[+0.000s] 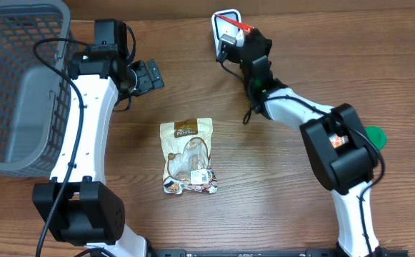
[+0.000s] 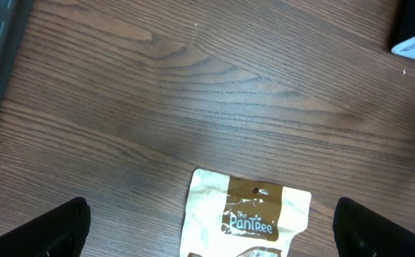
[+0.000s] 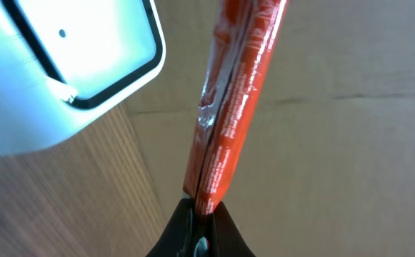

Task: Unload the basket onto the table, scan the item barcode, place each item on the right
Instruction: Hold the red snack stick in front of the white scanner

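Slim red-orange plastic-wrapped packet (image 3: 228, 107) is up at the far centre-right of the brown wooden table (image 1: 278, 193), just beside the white black-rimmed barcode scanner (image 1: 225, 23). Right gripper (image 3: 203, 221) is clamped on the packet's lower end, fingers pinched together. Beige and brown "Pantree" snack pouch (image 1: 187, 155) lies flat mid-table, untouched. Left gripper (image 1: 148, 76) hovers beyond the pouch's far-left side, jaws spread wide, holding nothing. Grey plastic mesh basket (image 1: 7, 43) sits far left.

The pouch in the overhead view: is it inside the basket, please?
No, the pouch lies on the table, apart from the basket.
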You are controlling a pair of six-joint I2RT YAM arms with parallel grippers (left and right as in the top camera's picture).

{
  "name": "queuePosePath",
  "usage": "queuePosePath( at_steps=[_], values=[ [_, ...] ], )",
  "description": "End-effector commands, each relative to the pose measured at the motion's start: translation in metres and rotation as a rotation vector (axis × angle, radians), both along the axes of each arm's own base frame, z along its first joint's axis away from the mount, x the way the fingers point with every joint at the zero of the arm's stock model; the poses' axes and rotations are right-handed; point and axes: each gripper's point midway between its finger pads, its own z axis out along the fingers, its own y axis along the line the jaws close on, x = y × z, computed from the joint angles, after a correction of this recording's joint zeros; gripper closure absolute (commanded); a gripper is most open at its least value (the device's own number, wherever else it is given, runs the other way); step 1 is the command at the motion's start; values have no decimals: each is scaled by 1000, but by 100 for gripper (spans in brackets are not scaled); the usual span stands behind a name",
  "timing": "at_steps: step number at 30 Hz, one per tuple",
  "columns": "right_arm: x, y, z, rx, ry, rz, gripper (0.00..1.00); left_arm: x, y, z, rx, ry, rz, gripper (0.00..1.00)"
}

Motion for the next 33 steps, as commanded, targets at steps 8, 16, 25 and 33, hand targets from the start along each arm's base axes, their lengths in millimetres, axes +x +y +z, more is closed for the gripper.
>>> queuePosePath(
  at_steps=[8,16,25,33],
  values=[
    [32,-6,0,-37,7,-49,97,1,3,13,14,-33,-14,0],
    [29,-17,-46,-103,106,-81,96,1,3,13,14,-33,-14,0],
    [28,-18,-53,-141,120,-85,97,1,3,13,14,-33,-14,0],
    [26,-17,-53,-145,118,-93,97,1,3,13,14,-33,-14,0]
  ],
)
